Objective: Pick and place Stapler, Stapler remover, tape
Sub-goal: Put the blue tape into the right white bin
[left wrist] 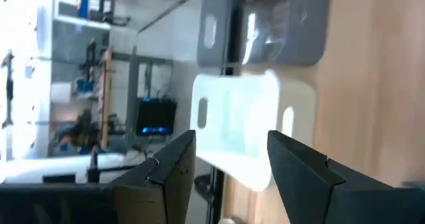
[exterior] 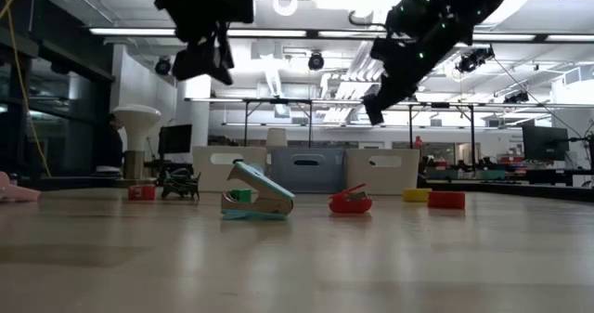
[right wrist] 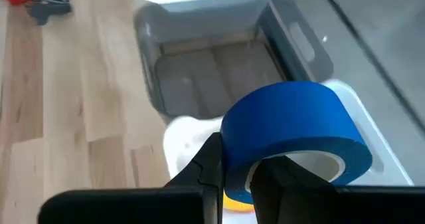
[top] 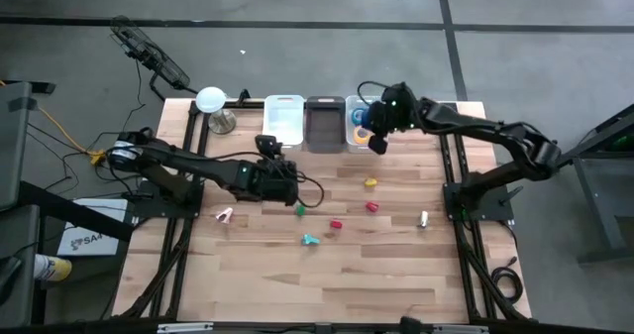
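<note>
Blue tape [right wrist: 292, 134] pinched in right gripper [right wrist: 236, 174] jaws; left gripper [left wrist: 229, 161] jaws spread, empty

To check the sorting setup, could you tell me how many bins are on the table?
3, side by side along the far edge: white bin on the left, grey bin in the middle, pale bin on the right, partly hidden under the right gripper.

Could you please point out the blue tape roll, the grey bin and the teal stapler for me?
blue tape roll [right wrist: 292, 121]: right wrist view, on its outer blue band.
grey bin [top: 324, 126]: high view, on its floor.
teal stapler [exterior: 264, 189]: low view, on its raised top arm.
</note>
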